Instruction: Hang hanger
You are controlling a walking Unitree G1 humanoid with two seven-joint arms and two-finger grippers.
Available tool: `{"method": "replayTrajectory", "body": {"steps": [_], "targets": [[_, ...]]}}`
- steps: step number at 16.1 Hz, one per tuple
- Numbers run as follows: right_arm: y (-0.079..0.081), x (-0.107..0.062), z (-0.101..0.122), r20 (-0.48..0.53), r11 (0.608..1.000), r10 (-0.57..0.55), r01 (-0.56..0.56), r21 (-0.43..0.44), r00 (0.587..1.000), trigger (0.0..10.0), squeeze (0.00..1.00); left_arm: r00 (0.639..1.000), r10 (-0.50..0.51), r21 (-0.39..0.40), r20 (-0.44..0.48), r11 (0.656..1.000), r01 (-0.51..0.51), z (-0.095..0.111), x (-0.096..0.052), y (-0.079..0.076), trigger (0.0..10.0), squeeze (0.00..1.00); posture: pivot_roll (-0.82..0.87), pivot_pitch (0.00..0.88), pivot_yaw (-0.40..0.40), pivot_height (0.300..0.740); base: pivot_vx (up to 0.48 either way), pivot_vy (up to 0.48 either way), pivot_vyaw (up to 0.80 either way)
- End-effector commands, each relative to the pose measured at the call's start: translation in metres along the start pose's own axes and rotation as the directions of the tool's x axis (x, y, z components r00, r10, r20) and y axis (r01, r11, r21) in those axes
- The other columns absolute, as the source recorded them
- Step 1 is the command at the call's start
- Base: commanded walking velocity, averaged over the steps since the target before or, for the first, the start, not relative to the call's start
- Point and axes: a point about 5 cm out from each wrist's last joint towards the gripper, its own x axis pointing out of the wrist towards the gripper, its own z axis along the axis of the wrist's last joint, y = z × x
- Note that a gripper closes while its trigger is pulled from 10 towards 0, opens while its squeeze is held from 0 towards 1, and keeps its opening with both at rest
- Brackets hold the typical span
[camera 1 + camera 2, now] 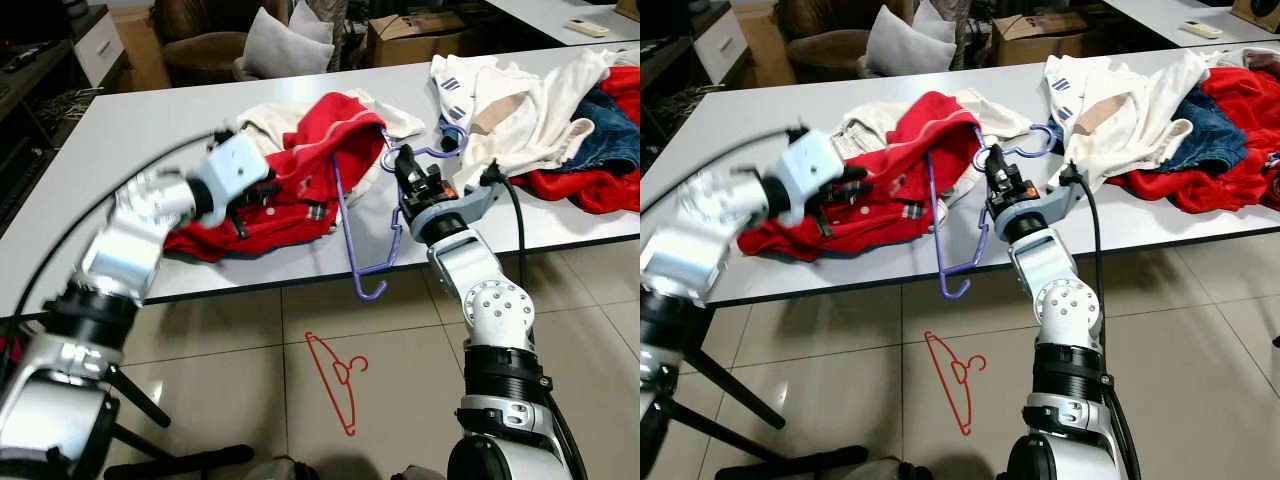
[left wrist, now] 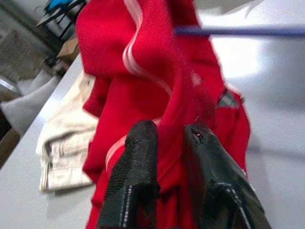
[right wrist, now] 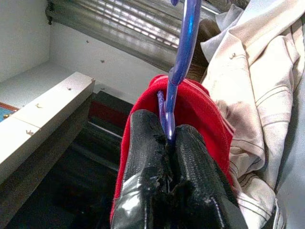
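A purple hanger (image 1: 345, 222) sits half inside a red shirt (image 1: 300, 175) on the white table (image 1: 110, 130); its lower end hangs past the front edge. My right gripper (image 1: 405, 168) is shut on the hanger (image 3: 183, 43) near its neck, just under the hook. In the right wrist view the fingertips (image 3: 190, 143) pinch the purple wire with red cloth behind. My left gripper (image 1: 240, 208) is at the shirt's left side. In the left wrist view its fingers (image 2: 138, 148) are open around a fold of the red fabric (image 2: 157, 71).
A cream garment (image 1: 265, 120) lies under the red shirt. A pile of white, blue and red clothes (image 1: 540, 100) covers the table's right end. A red hanger (image 1: 340, 385) lies on the tiled floor. Black stand legs (image 1: 140, 400) spread at the lower left.
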Motion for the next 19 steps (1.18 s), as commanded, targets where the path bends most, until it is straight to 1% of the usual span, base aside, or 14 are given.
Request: {"method": "replayTrajectory", "body": {"steps": [1,2,3,4,5,6,9,10,11,12,14,15,16,19], "targets": [[0.007,0.004,0.003,0.017,1.000,0.025,-0.025,-0.007,1.000,0.0,0.00,0.998,0.058,-0.015,-0.001,0.998,-0.058,-0.005,-0.004,0.006,10.0,1.00,-0.19,0.000,0.120,0.710,0.000,0.000,0.00],[0.007,0.004,0.004,0.019,1.000,0.029,-0.029,-0.010,0.999,0.0,0.00,0.995,0.102,0.013,-0.005,0.995,-0.102,-0.010,-0.004,0.009,10.0,1.00,-0.19,0.000,0.115,0.710,0.000,0.000,0.00],[0.007,0.003,0.005,0.020,0.999,0.032,-0.032,-0.012,0.999,0.0,0.00,0.989,0.144,0.059,-0.015,0.988,-0.143,-0.015,-0.004,0.011,10.0,1.00,-0.19,0.000,0.115,0.710,0.000,0.000,0.00],[0.007,0.003,0.006,0.021,0.999,0.033,-0.033,-0.012,0.999,0.0,0.00,0.987,0.159,0.075,-0.020,0.985,-0.157,-0.018,-0.004,0.012,10.0,1.00,-0.19,0.000,0.115,0.710,0.000,0.000,0.00],[0.007,0.002,0.008,0.022,0.999,0.037,-0.037,-0.010,0.999,0.0,0.00,0.978,0.205,0.094,-0.035,0.975,-0.201,-0.026,-0.005,0.014,10.0,1.00,-0.19,0.000,0.115,0.710,0.000,0.000,0.00],[0.008,0.002,0.007,0.019,0.999,0.042,-0.042,-0.008,0.999,0.0,0.00,0.979,0.204,0.083,-0.030,0.976,-0.200,-0.029,-0.003,0.013,10.0,0.00,-0.19,0.000,0.107,0.710,0.000,0.000,0.00],[0.008,0.001,0.007,0.015,0.999,0.047,-0.047,-0.002,0.999,0.0,0.00,0.985,0.166,0.067,-0.039,0.984,-0.163,-0.037,0.004,0.007,10.0,0.00,-0.20,0.000,0.107,0.710,0.000,0.000,0.00],[0.009,0.001,0.007,0.014,0.999,0.052,-0.052,-0.002,0.999,0.0,0.00,0.991,0.127,0.034,-0.046,0.992,-0.125,-0.041,0.009,0.004,10.0,0.00,-0.20,0.000,0.107,0.710,0.000,0.000,0.00],[0.010,0.000,0.007,0.013,0.998,0.055,-0.055,-0.002,0.998,0.0,0.00,0.992,0.117,0.026,-0.050,0.993,-0.116,-0.043,0.012,0.004,10.0,0.00,-0.20,0.000,0.110,0.710,0.000,0.000,0.00],[0.010,-0.001,0.008,0.014,0.998,0.059,-0.059,-0.004,0.998,0.0,0.00,0.987,0.138,0.024,-0.078,0.990,-0.136,-0.045,0.014,0.009,10.0,0.00,-0.21,0.000,0.114,0.710,0.000,0.000,0.00],[0.010,-0.002,0.009,0.016,0.998,0.060,-0.060,-0.006,0.998,0.0,0.00,0.983,0.170,0.008,-0.075,0.985,-0.170,-0.045,0.014,0.016,10.0,0.00,-0.22,0.000,0.121,0.710,0.000,0.000,0.00],[0.010,-0.003,0.010,0.020,0.998,0.057,-0.057,-0.008,0.998,0.0,0.00,0.982,0.175,0.001,-0.066,0.984,-0.176,-0.044,0.013,0.019,1.6,0.00,-0.22,0.000,0.121,0.710,0.000,0.000,0.00],[0.009,-0.004,0.011,0.023,0.999,0.054,-0.054,-0.008,0.998,0.0,0.00,0.983,0.172,-0.003,-0.059,0.985,-0.172,-0.043,0.012,0.021,0.0,0.00,-0.22,0.000,0.117,0.710,0.000,0.000,0.00],[0.009,-0.003,0.012,0.023,0.999,0.051,-0.051,-0.009,0.998,0.0,0.00,0.987,0.159,-0.017,-0.037,0.987,-0.159,-0.042,0.008,0.026,0.0,0.00,-0.21,0.000,0.113,0.710,0.000,0.000,0.00]]}}
